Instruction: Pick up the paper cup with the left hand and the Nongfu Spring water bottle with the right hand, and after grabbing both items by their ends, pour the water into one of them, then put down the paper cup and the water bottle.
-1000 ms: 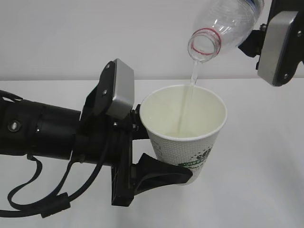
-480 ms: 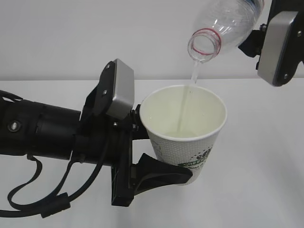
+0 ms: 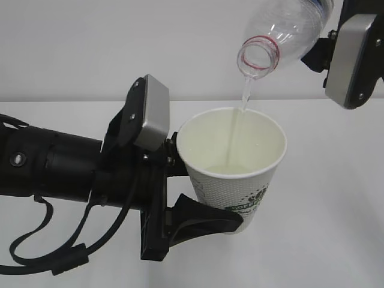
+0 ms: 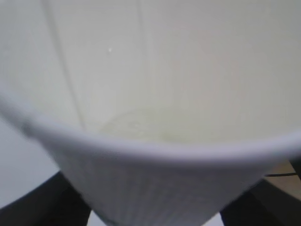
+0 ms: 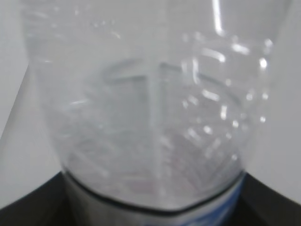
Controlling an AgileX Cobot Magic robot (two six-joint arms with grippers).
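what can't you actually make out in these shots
- Bottle: the exterior view cuts off its body and label at the top edge, so how much water remains is unclear.
- Right tool: its fingers are only partly visible in the exterior view; the right wrist view is filled by blurred bottle, with only dark corners showing.
- Cup print: the left tool's finger covers part of it; the rest is too small to read.
- Water level: the left wrist view is too blurred.
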